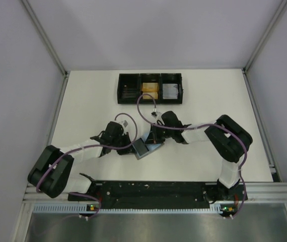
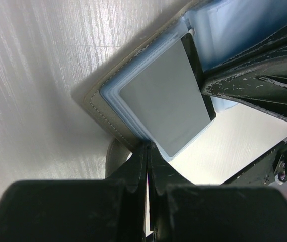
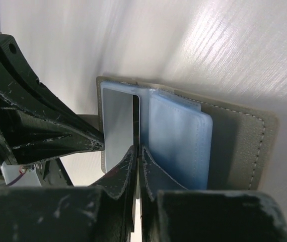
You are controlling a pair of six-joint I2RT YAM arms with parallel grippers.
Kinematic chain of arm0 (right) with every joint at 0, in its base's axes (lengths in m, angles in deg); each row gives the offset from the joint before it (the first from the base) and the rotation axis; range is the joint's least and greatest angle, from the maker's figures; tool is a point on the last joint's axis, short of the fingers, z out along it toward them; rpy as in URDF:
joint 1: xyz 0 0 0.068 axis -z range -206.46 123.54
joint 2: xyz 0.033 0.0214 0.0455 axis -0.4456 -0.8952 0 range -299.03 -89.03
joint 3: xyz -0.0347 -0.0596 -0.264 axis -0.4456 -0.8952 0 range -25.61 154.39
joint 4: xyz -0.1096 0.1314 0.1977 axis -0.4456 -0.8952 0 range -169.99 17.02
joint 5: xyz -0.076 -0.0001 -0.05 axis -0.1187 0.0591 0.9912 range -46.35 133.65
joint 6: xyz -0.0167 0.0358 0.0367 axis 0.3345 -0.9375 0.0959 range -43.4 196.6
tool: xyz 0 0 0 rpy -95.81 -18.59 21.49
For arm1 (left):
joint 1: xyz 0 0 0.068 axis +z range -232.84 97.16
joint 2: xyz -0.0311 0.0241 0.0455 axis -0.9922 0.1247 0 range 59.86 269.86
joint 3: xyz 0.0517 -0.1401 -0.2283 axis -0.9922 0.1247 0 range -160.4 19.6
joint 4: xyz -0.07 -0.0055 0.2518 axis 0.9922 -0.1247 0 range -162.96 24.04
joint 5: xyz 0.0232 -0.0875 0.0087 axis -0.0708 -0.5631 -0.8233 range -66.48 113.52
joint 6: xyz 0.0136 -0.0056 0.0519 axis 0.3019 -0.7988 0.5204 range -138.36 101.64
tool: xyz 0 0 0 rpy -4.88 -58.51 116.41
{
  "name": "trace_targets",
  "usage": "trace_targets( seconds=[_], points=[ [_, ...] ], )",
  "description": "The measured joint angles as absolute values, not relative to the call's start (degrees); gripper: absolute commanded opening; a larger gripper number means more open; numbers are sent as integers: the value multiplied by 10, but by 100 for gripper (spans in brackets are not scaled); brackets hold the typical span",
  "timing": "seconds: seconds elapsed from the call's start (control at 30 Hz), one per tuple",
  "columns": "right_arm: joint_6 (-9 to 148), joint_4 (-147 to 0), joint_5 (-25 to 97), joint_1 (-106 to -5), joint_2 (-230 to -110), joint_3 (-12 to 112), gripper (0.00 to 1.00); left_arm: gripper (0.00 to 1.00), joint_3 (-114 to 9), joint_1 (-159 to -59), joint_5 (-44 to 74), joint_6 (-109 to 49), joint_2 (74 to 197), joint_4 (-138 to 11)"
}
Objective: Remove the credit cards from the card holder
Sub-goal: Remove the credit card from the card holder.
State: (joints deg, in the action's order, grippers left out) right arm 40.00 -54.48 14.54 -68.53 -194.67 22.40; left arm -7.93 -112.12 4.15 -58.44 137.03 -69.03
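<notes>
You are working on one grey credit card (image 3: pixel 117 126). The card holder (image 1: pixel 144 147) is lying open on the surface (image 1: pixel 93 101), directly between both sets of jaws. Your right jaws are clamping together on that card's near edge, with the blue sleeves just to their right. Your left jaws are pressing together on the holder's edge, seemingly pinning it. The card is not yet clear of the holder, so the pull-out is yours to do. You cannot tell whether the pale item in the black tray (image 1: pixel 150 75), well beyond the jaws, is a card.

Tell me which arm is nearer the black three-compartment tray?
Right. The right gripper meets the grey card holder from the tray's side; the left gripper from the near left.
</notes>
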Motion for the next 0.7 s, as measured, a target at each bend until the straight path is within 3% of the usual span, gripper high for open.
trace_targets(
  seconds=[0.5, 0.57, 0.7],
  points=[
    [360, -465, 79, -653, -1947, 165, 0, 0, -88, -1126, 49, -579, 1378, -692],
    [358, -464, 79, -653, -1947, 164, 9, 0, -88, -1126, 49, -576, 1378, -692],
    [348, -460, 73, -653, -1947, 164, 17, 0, -88, -1127, 49, -572, 1378, -692]
  ],
)
